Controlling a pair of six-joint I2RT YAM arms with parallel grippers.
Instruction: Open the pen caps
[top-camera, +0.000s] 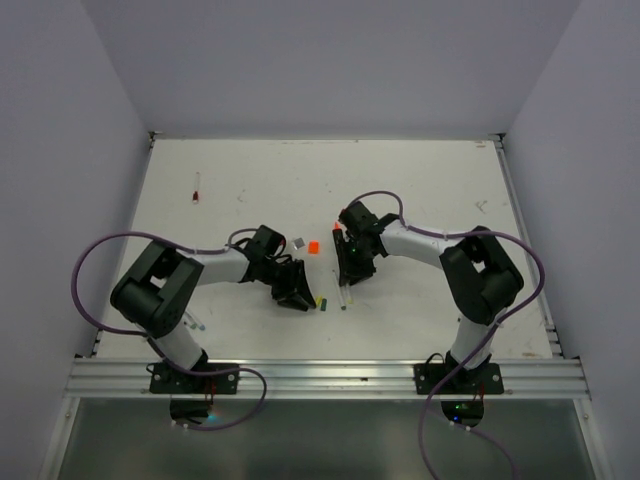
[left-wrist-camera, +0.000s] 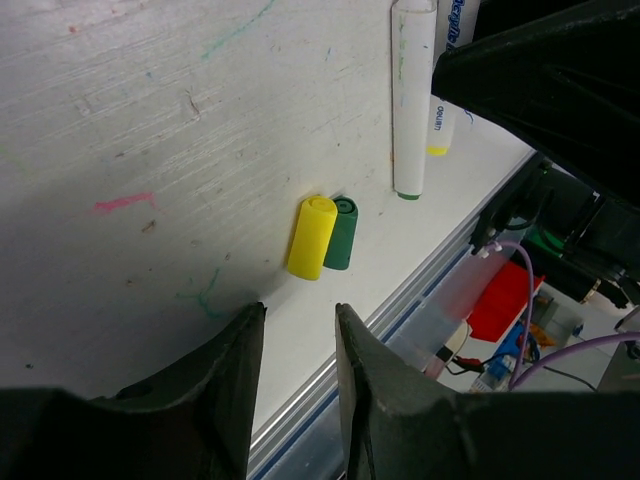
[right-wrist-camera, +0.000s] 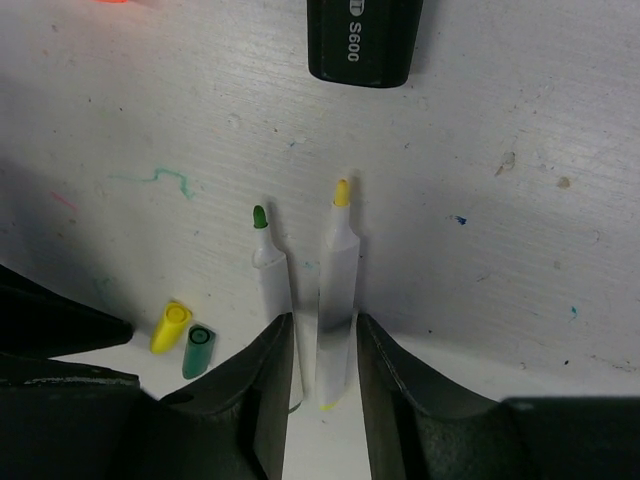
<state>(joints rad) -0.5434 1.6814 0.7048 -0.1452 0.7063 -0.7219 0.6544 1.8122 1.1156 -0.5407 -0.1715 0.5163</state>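
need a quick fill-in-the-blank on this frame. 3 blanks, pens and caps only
1. Touching the short yellow plastic cap lies a second cap, coloured ____.
2. The slim white pen with a yellow tip and the slim white pen with a green tip lie side by side, both with caps ____.
3. The chunky black marker carries the white print ____.

Missing words: green; off; S600

Top cam sits high off the near edge of the table (top-camera: 420, 180), looking down at everything, so the yellow cap (top-camera: 320, 300) is a speck. Left wrist cam hangs right over that cap, angled toward the near rail (left-wrist-camera: 430, 285). Right wrist cam's close too, with the cap lower-left. All three catch it.
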